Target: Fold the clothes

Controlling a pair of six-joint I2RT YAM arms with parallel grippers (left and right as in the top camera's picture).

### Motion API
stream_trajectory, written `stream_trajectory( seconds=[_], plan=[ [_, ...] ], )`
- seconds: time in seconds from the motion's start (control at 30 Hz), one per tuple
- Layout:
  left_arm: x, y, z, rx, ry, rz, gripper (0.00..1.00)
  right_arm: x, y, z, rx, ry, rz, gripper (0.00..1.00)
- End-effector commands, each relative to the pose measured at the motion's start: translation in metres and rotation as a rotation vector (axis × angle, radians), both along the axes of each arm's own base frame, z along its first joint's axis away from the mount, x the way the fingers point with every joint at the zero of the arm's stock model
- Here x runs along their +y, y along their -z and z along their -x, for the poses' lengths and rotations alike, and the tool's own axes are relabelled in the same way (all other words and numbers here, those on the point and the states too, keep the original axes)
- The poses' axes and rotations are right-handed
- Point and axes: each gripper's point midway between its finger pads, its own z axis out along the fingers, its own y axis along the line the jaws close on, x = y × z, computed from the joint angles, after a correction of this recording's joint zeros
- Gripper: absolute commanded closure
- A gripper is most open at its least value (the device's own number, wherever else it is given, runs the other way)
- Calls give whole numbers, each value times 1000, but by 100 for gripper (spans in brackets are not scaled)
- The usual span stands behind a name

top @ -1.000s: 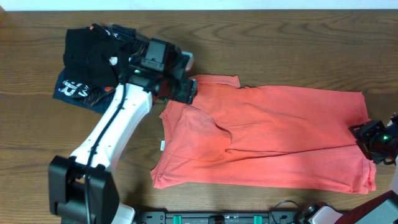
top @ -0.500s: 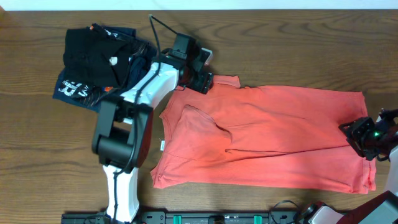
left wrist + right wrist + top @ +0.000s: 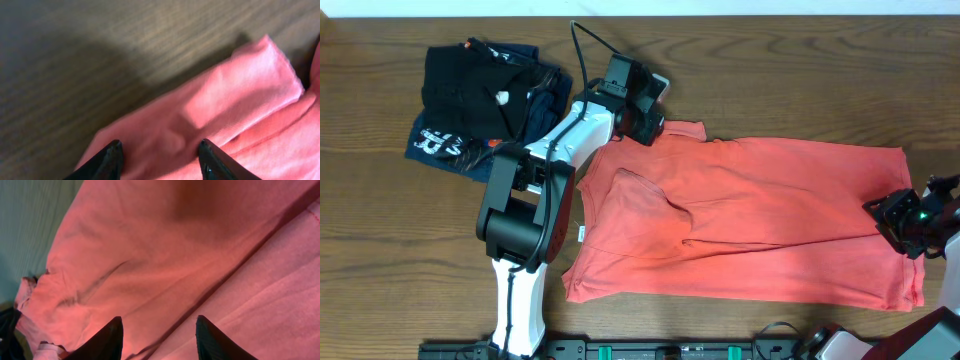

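Your T-shirt (image 3: 750, 220) lies spread on the wooden table (image 3: 800, 80), coral cotton with soft creases. The left gripper (image 3: 160, 150) is at the shirt's 11 o'clock sleeve, fingers spread over the hemmed edge. The right gripper (image 3: 159, 325) is at 3 o'clock (fingers also apart), over wrinkled cloth.

The T-shirt (image 3: 750, 220) is spread lengthwise on the counter (image 3: 380, 250), from the middle out to the right side. A stack of folded garments (image 3: 470, 95) is set at the far left, one piece laid on top of the other, well apart from the shirt's body. The left claw (image 3: 645, 122) is placed over the shirt's far-left sleeve, between the stack and the shirt's body. The right claw (image 3: 900, 222) is positioned over the shirt's right end, near its edge.
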Motion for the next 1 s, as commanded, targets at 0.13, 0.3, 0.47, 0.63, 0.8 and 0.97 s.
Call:
stream_trajectory(
  seconds=[0.13,0.3,0.47,0.63,0.8,0.97],
  plan=[
    [-17,-47,11,-122,170,-39,40,-2,-7,-4,-15,-23,36,54],
    [-37,-43,22,-174,272,-124,39,-2,-7,-4,-16,-23,36,54],
    [-52,-26,28,-200,352,-172,39,-2,-6,-3,-12,-23,33,54],
    [-49,-17,7,-281,341,-233,39,-1,-6,-2,-8,-24,30,54],
    [-46,-3,2,-284,338,-261,39,1,-5,0,2,-28,22,54],
    [-47,3,1,-282,338,-262,48,2,-5,1,4,-27,20,54]
  ],
)
